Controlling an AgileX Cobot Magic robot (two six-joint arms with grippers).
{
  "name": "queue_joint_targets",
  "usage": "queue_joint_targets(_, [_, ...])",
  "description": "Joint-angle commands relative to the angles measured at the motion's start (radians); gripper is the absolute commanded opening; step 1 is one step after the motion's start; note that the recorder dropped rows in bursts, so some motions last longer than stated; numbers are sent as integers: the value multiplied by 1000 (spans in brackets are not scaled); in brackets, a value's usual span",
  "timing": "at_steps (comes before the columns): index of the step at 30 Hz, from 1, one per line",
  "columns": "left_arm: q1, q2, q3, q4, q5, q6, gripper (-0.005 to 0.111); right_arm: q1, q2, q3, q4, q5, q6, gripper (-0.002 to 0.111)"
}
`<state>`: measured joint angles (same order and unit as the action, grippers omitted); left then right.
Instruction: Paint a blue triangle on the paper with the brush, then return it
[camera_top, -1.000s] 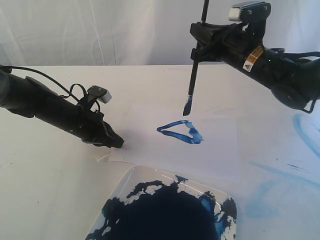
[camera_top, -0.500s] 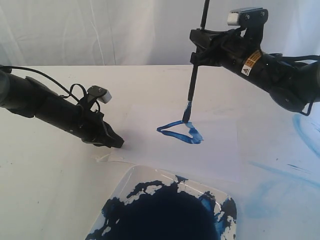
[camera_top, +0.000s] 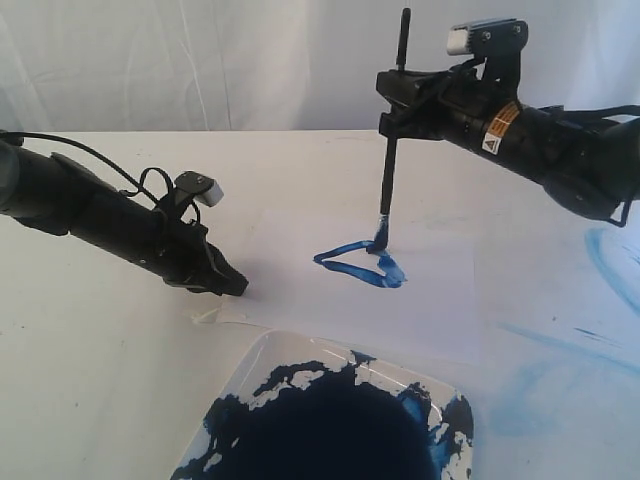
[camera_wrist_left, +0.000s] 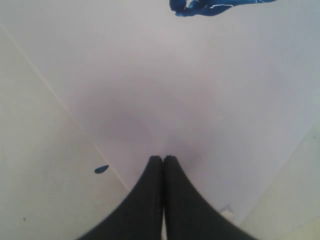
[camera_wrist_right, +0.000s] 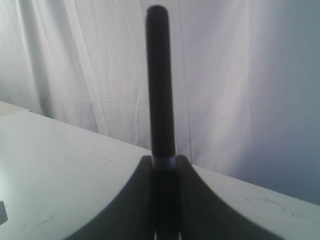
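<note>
The brush (camera_top: 390, 160) stands upright in my right gripper (camera_top: 394, 98), which is shut on its handle; its blue tip touches the paper (camera_top: 440, 290) at the far corner of the blue triangle (camera_top: 360, 263). In the right wrist view the black handle (camera_wrist_right: 160, 85) rises from between the closed fingers of the right gripper (camera_wrist_right: 165, 162). My left gripper (camera_top: 238, 287) is shut with nothing in it and presses its tips on the paper's left edge. The left wrist view shows the left gripper (camera_wrist_left: 163, 159) resting on the paper (camera_wrist_left: 200, 90), with part of the triangle (camera_wrist_left: 200, 7) at the frame edge.
A white square tray (camera_top: 290, 365) full of dark blue paint (camera_top: 330, 430) sits at the near edge of the table. Pale blue smears (camera_top: 610, 260) mark the table on the right. A small blue drop (camera_wrist_left: 101, 169) lies on the table beside the paper. A white curtain hangs behind.
My right gripper has come down with the brush; the tip that hung above the paper now touches the triangle's far corner. The left arm has not moved.
</note>
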<state>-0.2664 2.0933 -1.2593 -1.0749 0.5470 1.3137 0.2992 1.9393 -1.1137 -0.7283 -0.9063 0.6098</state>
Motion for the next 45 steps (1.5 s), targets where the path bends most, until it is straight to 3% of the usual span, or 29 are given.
queue_joint_targets(1, [-3, -6, 8, -1, 2, -1, 0, -1, -46, -2, -45, 93, 41, 0])
queue_joint_targets(25, [-3, -6, 8, -1, 3, -1, 0, -1, -145, -2, -217, 220, 225, 0])
queue_joint_targets(35, [-3, -49, -24, -1, 48, -24, 0, -1, -295, -2, -284, 220, 274, 0])
queue_joint_targets(39, [-3, -142, -63, 22, 52, -92, 0, -1, -383, -2, -411, 268, 386, 0])
queue_joint_targets(45, [19, -338, -79, 159, 90, -251, 0, -1, -542, 39, -673, 310, 738, 0])
